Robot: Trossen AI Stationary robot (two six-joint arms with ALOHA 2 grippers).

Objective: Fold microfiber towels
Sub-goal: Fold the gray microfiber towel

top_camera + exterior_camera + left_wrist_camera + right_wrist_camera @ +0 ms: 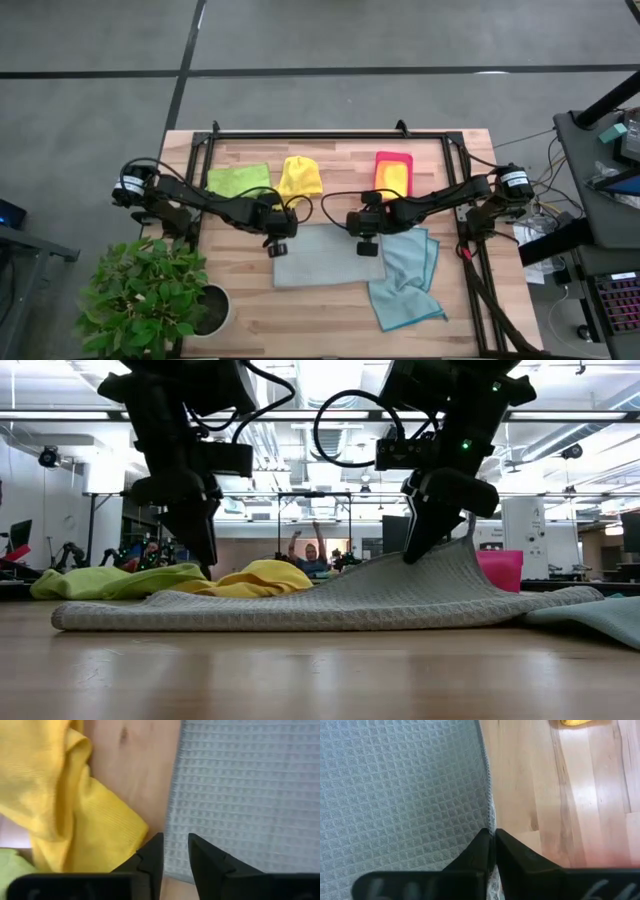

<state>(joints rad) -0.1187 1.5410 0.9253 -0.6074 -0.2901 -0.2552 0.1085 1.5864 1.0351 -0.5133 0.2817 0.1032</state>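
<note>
Wooden table (pixel 300 310); grey towel (pixel 328 256) spread at centre front, waffle-textured, its far right corner raised off the surface in the low view; right gripper (pixel 492 836) clenched on that raised edge, fingers pressed together with the hem between them; left gripper (pixel 175 851) at the grey towel's far left corner, its fingers parted by a narrow gap over the hem, nothing gripped; yellow towel (pixel 299 178) bunched at the back, just beside the left gripper; lime green towel (pixel 238 180) flat to the left of the yellow one, touching it; light blue towel (pixel 408 275) loosely layered to the right of the grey one, edges touching; pink-red tray (pixel 393 172) at the back right, holding a yellow cloth; potted plant (pixel 150 295) at the table's front left corner; a person with arm raised far off in the room, seen in the low view.
</note>
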